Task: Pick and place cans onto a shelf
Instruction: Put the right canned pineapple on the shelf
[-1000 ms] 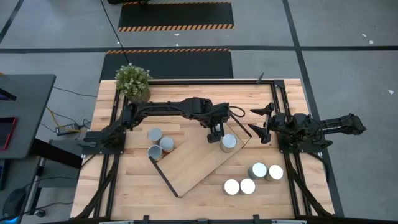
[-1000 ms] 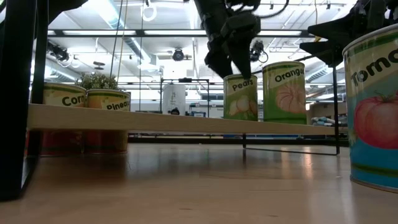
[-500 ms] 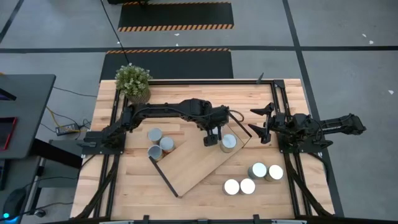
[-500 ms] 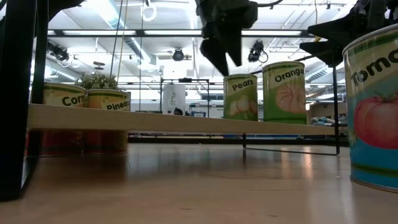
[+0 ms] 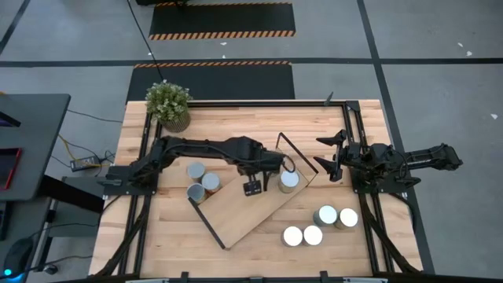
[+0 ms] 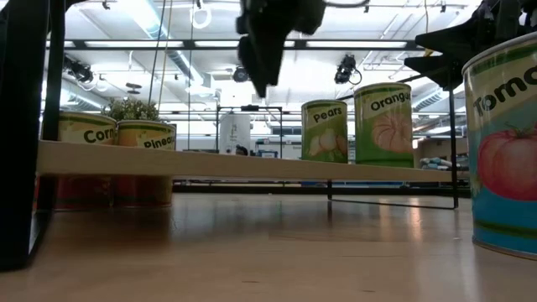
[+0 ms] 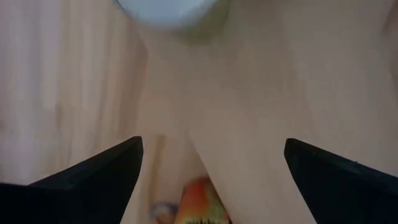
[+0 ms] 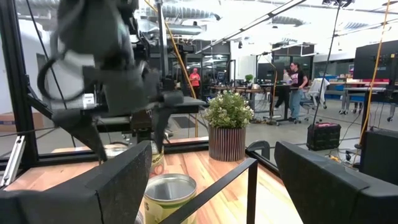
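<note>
High view: the left gripper [image 5: 253,187], its fingers spread and empty, has been drawn back from the pears can [image 5: 289,180] now left standing on the shelf [image 5: 236,208], apparently released, while the right gripper [image 5: 328,159] waits open nearby.

Grey floor [image 5: 440,47], hazard-striped mats [image 5: 222,20]

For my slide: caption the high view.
Left gripper open above the shelf beside one placed can.
</note>
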You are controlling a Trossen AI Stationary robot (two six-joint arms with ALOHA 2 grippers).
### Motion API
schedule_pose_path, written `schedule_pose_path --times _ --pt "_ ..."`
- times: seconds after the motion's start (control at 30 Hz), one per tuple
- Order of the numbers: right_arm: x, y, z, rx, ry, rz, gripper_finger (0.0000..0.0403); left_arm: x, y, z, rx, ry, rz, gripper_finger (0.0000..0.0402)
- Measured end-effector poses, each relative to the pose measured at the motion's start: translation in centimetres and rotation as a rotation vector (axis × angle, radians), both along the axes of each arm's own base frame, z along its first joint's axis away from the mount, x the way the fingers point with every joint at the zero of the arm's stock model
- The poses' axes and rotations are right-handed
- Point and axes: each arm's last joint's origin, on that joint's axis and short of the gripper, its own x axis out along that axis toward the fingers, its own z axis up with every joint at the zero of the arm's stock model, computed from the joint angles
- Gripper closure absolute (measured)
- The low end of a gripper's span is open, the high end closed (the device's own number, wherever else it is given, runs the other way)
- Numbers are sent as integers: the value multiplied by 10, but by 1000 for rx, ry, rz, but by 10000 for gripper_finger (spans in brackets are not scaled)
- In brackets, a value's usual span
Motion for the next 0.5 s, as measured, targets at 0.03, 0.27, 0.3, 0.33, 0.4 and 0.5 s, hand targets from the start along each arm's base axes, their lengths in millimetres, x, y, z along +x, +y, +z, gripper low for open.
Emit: schedule_pose_path --times 0.03,0.27,0.3,0.33,0.4,0.5 --pt "0 0 0 0 1 0 56 -2 0 -6 -2 34 5 5" --pt "0 0 0 0 0 1 56 -30 2 -38 -29 189 27 6" --pt "0 0 0 0 0 0 56 -34 4 -40 -30 192 31 6" --pt "0 0 0 0 0 1 56 -39 5 -40 -34 188 37 6" --pt "0 0 0 0 0 0 56 -50 10 -36 -36 166 55 6" --pt "0 0 0 0 0 1 56 -66 17 -35 -49 153 101 6"
